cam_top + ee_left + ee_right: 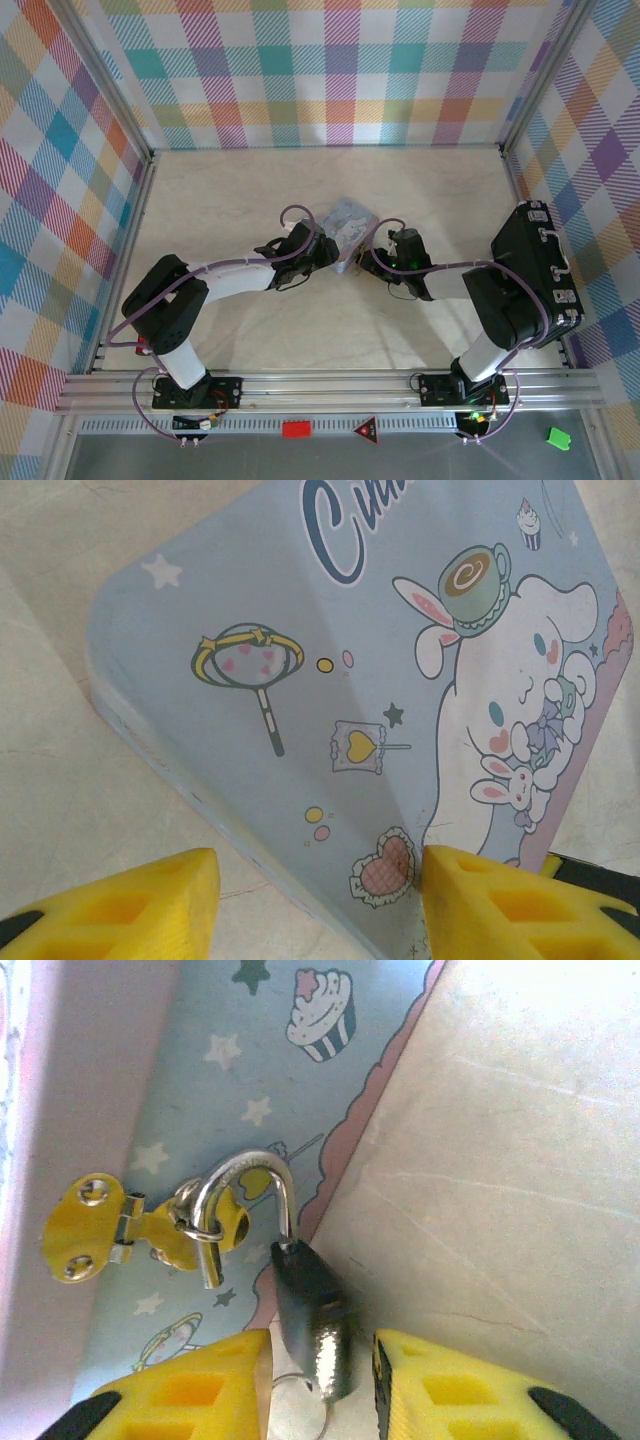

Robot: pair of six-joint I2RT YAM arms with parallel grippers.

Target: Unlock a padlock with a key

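Right wrist view looks along the side of the pale blue cartoon-printed tin [250, 1070], where a yellow metal hasp [90, 1225] is folded over its staple and the small silvery-and-black padlock [305, 1290] hangs from that staple by its shackle. One leg of the silvery shackle [250, 1165] runs into the lock body, while the other ends bare beside the hasp, out of the body. The body hangs tilted between the yellow fingers [190, 1390] of the right gripper [322, 1345], which stand narrowly apart around it. It lies close against one finger with a slim gap to the other, so I cannot tell whether they press it. A thin wire ring [300, 1405] shows just below the body. The tin's lid is down, so its contents are hidden. From the left wrist, the left gripper [320, 865] is spread wide with the tin's near edge between its fingers. One finger [510, 905] meets the printed lid and the other [130, 900] stays clear of the tin's edge, over bare table. From the top external camera, the tin sits mid-table between both grippers, and a closed black hard case [535, 262] stands along the right wall. The pale table [420, 190] is free beyond the tin up to the checked walls.
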